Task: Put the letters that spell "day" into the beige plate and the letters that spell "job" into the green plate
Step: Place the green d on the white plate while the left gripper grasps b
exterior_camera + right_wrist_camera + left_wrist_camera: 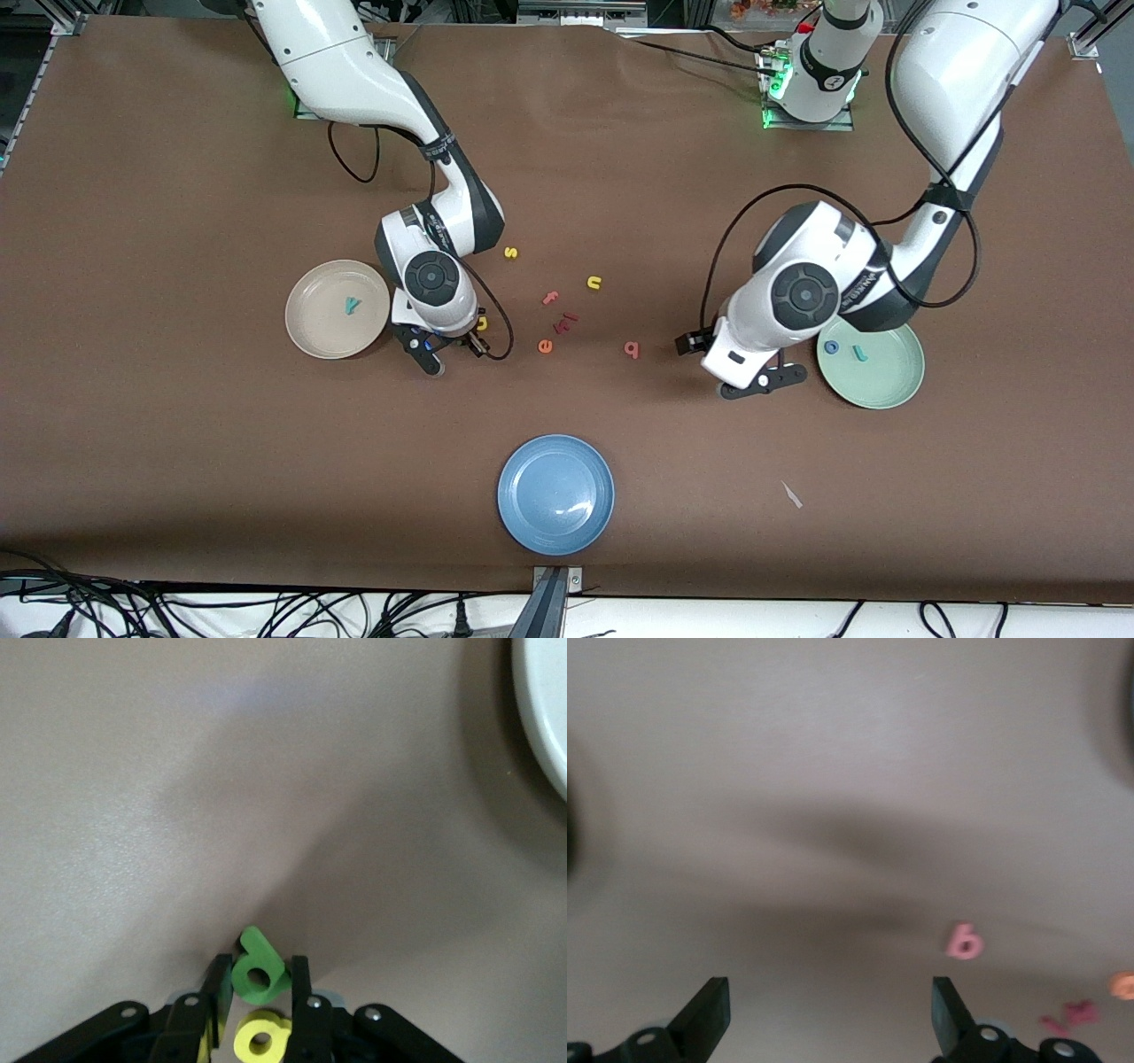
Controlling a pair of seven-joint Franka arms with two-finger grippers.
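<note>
Grip mattered: my right gripper (257, 988) pinched the small green foam letter d (259, 971) beside the round beige plate (312, 330); I'd lift slowly. Left gripper (830, 1017) stood spread.

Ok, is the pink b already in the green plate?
No, the pink b lies on the bare table between the two arms, apart from the green plate, which holds only the blue o and the teal j.

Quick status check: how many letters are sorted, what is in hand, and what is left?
Done: teal y in the beige plate; blue o and teal j in the green plate. In hand: right pincer closed on the green d, yellow a beside it. Left: the pink b on the table; left pincer open above the table.
</note>
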